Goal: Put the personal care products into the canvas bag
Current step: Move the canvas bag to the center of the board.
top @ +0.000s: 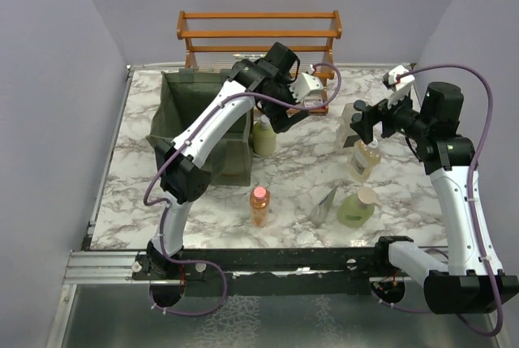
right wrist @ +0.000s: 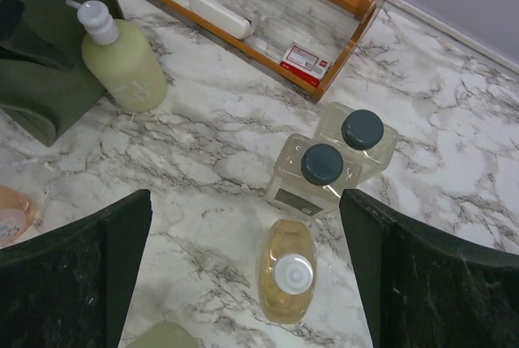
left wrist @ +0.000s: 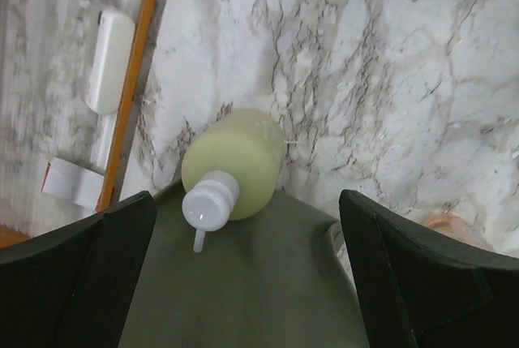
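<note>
Currently my left claw [left wrist: 247, 195] hangs wide open, empty, over the pale green pump bottle [left wrist: 235, 161] beside the canvas bag [left wrist: 259, 291]. Next, probably: descend and grip it.

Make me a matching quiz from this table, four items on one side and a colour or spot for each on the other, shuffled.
Column one:
1 pale green pump bottle
2 orange bottle
3 clear bottles
4 grey pouch

Column two:
A black caps
B next to the canvas bag
C pink cap
D beside the round green bottle

Pairs: 1-B, 2-C, 3-A, 4-D
</note>
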Robot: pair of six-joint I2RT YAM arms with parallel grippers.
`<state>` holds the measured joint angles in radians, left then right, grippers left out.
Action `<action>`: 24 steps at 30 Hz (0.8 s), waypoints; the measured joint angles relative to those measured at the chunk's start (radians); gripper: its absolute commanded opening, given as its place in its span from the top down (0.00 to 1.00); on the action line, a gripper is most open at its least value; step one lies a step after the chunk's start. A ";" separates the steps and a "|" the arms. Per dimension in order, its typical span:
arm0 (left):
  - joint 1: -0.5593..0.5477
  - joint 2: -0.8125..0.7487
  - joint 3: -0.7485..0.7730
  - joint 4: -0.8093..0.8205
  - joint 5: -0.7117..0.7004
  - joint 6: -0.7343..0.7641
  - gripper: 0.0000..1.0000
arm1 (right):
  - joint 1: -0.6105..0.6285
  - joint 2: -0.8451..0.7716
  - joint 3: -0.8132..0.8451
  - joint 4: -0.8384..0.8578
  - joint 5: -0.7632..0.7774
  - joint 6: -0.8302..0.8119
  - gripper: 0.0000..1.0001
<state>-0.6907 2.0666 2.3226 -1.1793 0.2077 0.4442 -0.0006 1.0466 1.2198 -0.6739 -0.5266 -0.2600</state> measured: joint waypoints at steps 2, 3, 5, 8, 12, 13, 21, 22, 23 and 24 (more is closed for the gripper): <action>-0.001 0.034 0.013 -0.034 -0.029 0.020 0.01 | -0.006 -0.013 -0.015 0.006 -0.001 0.003 0.01; -0.002 0.045 0.014 -0.047 -0.043 0.027 0.02 | -0.008 -0.017 -0.021 0.009 -0.002 0.003 0.01; -0.003 0.063 0.018 -0.073 -0.069 0.041 0.02 | -0.014 -0.020 -0.029 0.014 -0.006 0.005 0.01; -0.004 0.083 0.021 -0.093 -0.102 0.051 0.04 | -0.017 -0.020 -0.035 0.019 -0.014 0.008 0.01; -0.004 0.103 0.020 -0.111 -0.138 0.060 0.06 | -0.021 -0.020 -0.041 0.026 -0.023 0.017 0.01; -0.004 0.108 0.020 -0.114 -0.149 0.060 0.06 | -0.021 -0.020 -0.043 0.027 -0.026 0.019 0.01; 0.004 0.141 0.020 -0.116 -0.191 0.055 0.23 | -0.026 -0.020 -0.057 0.032 -0.063 0.023 0.01; 0.009 0.147 0.020 -0.117 -0.191 0.052 0.26 | -0.026 -0.020 -0.057 0.032 -0.067 0.024 0.01; 0.012 0.153 0.020 -0.117 -0.190 0.050 0.28 | -0.026 -0.020 -0.057 0.032 -0.069 0.024 0.01; 0.017 0.159 0.020 -0.118 -0.190 0.045 0.31 | -0.026 -0.020 -0.057 0.032 -0.072 0.024 0.01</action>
<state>-0.6735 2.2261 2.3428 -1.2976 0.0181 0.4896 -0.0269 1.0264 1.1625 -0.6418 -0.5983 -0.2363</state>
